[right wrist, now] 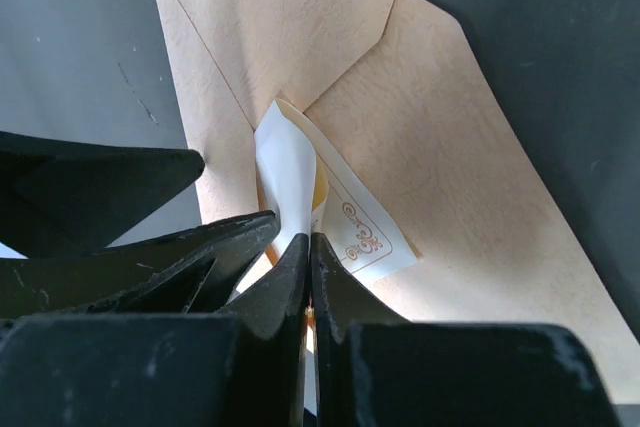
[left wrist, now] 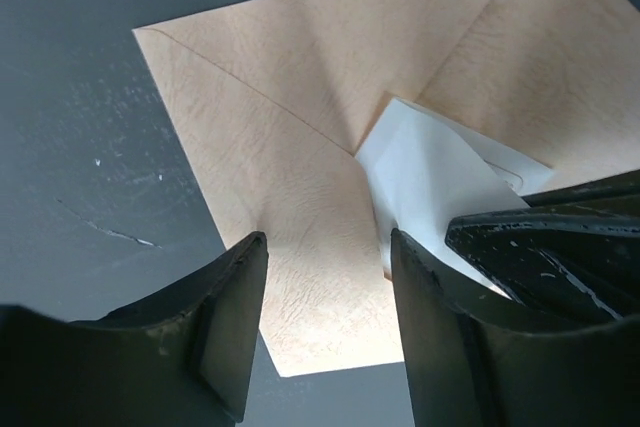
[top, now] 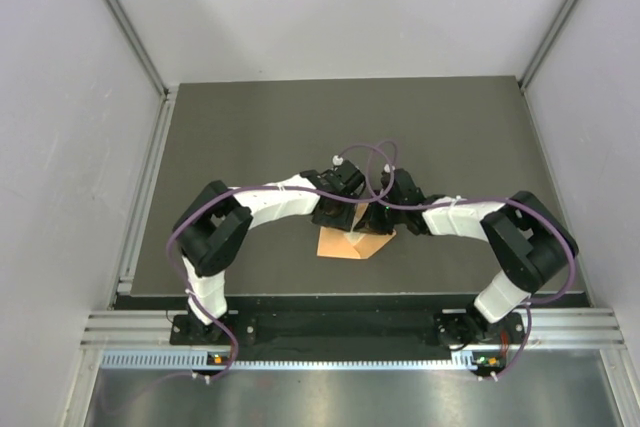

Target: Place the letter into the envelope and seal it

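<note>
Orange envelope (left wrist: 300,147), one; pale letter (left wrist: 430,177), one

Looked steeply down from high above and behind both arm bases, from afar, taking in the whole dark matte table (top: 250,137). Rode the wrists behind the left gripper (left wrist: 325,247) and the right gripper (right wrist: 310,242), facing forward and down past the black fingers, very close. Shared across all three views: the small orange paper envelope (top: 345,243) just beneath the fingertips, and the thin pale paper letter (right wrist: 285,162) standing up from it between the two grippers.
</note>
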Robot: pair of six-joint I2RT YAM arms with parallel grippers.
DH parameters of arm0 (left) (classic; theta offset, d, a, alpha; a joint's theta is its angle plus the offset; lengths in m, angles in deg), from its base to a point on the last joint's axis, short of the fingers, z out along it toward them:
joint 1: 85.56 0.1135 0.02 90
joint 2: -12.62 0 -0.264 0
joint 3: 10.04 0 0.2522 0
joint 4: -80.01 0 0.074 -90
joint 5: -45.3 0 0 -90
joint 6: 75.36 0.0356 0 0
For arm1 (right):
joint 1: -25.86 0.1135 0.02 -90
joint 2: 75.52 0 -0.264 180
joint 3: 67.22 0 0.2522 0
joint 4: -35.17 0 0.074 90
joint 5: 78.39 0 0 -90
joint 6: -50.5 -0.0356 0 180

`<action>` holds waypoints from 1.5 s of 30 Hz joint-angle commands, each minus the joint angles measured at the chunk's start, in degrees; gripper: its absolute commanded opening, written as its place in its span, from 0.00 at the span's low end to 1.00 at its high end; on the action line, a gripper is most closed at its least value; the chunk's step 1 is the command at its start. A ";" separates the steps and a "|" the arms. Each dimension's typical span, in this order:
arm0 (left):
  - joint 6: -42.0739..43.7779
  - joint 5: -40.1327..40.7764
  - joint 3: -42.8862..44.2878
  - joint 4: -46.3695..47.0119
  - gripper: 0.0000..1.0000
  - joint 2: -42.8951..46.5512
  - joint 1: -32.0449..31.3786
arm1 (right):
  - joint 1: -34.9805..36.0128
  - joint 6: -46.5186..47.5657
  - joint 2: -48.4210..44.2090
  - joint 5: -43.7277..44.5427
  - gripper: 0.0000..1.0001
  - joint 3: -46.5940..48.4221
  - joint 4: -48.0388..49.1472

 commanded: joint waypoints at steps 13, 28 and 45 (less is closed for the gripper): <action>-5.28 11.96 7.48 -8.83 0.49 -5.82 -7.03 | 0.00 -1.65 -3.85 -1.78 0.00 -2.59 7.65; -7.75 17.77 9.33 -9.01 0.00 -4.07 -8.53 | 0.00 -2.00 -5.43 -2.66 0.00 -4.34 6.68; -6.35 20.32 4.06 -1.71 0.00 2.52 -9.85 | 0.00 -1.39 -0.78 -4.25 0.00 -2.76 13.17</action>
